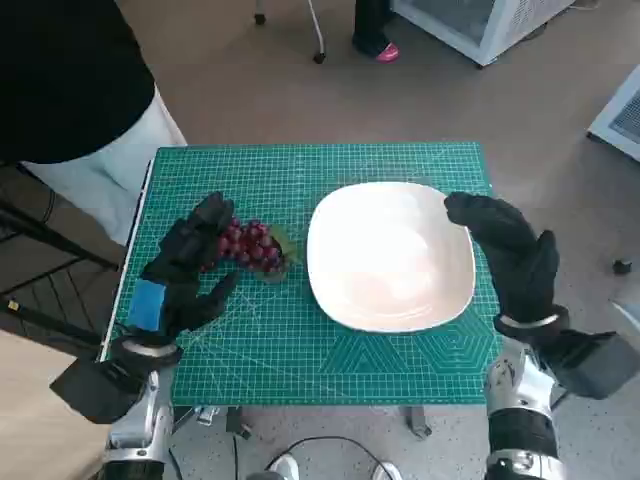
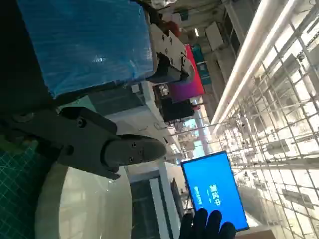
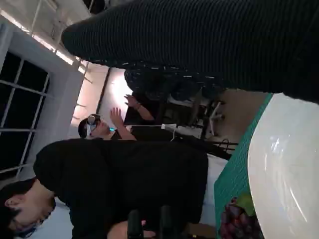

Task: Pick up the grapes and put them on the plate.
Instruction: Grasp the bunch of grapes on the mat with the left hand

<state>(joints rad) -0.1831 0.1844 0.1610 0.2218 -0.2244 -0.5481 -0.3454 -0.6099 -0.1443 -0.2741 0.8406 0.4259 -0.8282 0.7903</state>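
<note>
A bunch of dark red grapes (image 1: 250, 246) with a green leaf lies on the green mat (image 1: 300, 340), just left of the white plate (image 1: 390, 258). My left hand (image 1: 185, 265) hovers over the mat beside the bunch, its fingers spread, the upper ones reaching over the bunch's left end and the thumb below it. Nothing is in that hand. My right hand (image 1: 510, 250) hovers over the plate's right rim with its fingers stretched out and holds nothing. In the right wrist view the grapes (image 3: 239, 220) show beside the plate (image 3: 289, 164). The left wrist view shows the plate (image 2: 84, 204) but no grapes.
The mat covers a small table with floor all round it. A person in black and white stands at the table's far left corner (image 1: 90, 110). People (image 3: 124, 174) show in the right wrist view. A wheeled stand (image 1: 320, 40) and white cabinets (image 1: 480, 25) are beyond.
</note>
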